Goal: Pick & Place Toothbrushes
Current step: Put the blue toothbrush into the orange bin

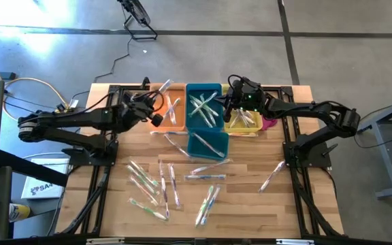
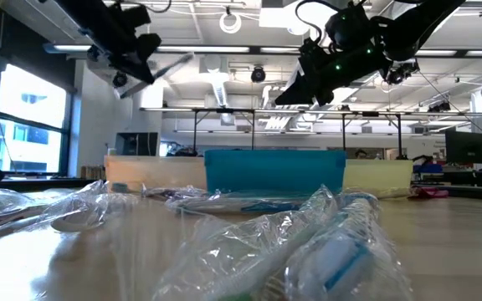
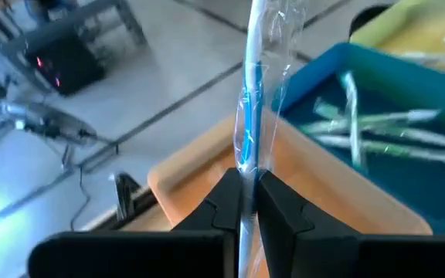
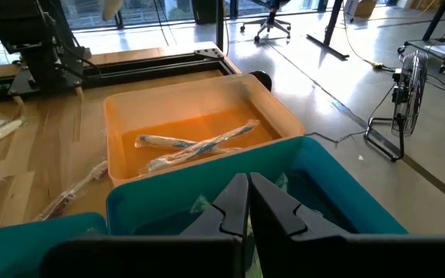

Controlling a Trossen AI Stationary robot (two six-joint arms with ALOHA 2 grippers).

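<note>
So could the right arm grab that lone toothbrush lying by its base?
Probably yes. The toothbrush lies alone on open table just beside the right arm's base, nothing over it. The right fingers are shut and empty above the bins, so they would have to swing back and open.

orange bin (image 4: 199,127) | blue bin (image 1: 203,107) | yellow bin (image 1: 245,124) | blue-handled toothbrush (image 3: 250,108), clear wrapper
</note>
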